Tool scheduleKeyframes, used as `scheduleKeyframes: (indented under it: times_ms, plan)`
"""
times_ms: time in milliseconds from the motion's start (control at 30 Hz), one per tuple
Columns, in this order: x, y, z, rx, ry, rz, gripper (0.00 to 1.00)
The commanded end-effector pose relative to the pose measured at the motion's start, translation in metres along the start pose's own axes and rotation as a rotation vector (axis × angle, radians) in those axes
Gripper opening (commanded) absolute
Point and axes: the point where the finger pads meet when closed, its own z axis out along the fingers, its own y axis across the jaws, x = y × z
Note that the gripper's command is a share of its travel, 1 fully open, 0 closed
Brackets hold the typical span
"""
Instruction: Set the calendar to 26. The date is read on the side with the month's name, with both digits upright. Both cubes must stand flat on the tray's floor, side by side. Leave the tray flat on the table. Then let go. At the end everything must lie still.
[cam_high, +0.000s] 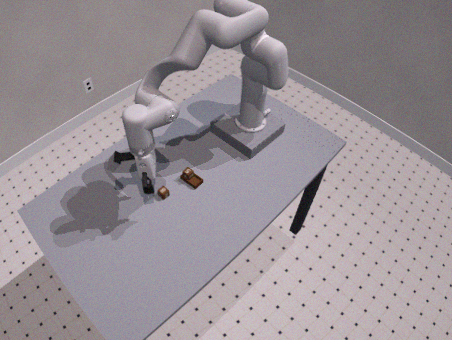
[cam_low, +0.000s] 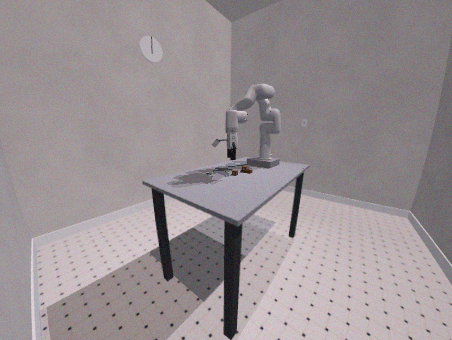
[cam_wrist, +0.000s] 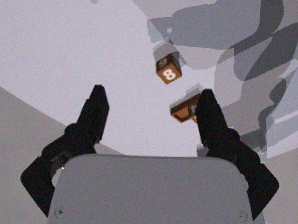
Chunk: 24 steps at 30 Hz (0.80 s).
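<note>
Cube (cam_high: 163, 192) showing 8 lies loose beside the tray (cam_high: 195, 181), mid-table; my claw (cam_high: 147, 189) hangs wide open, empty; next I should align over it and grasp.

tray: small brown wooden tray (cam_high: 195, 181), flat on the table, near the middle, toward the far edge
cube in tray: brown cube (cam_high: 187, 173) at the tray's far end
loose cube: brown cube (cam_high: 163, 192) on the table beside the tray, apart from it, white 8 showing (cam_wrist: 169, 70)
</note>
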Motion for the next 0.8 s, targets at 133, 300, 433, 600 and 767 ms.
scheduleKeyframes:
  times_ms: [133, 300, 433, 600, 767]
  plan:
    - [0.0046, -0.0034, -0.0019, 0.002, 0.002, -0.277, 1.00]
    - [0.0062, -0.0046, -0.0021, 0.001, 0.002, -0.404, 1.00]
    - [0.0078, -0.0058, -0.0022, 0.001, 0.003, -0.524, 1.00]
    - [0.0089, -0.0066, -0.0023, 0.001, 0.003, -0.611, 1.00]
    - [0.0099, -0.0073, -0.0024, 0.001, 0.003, -0.689, 1.00]
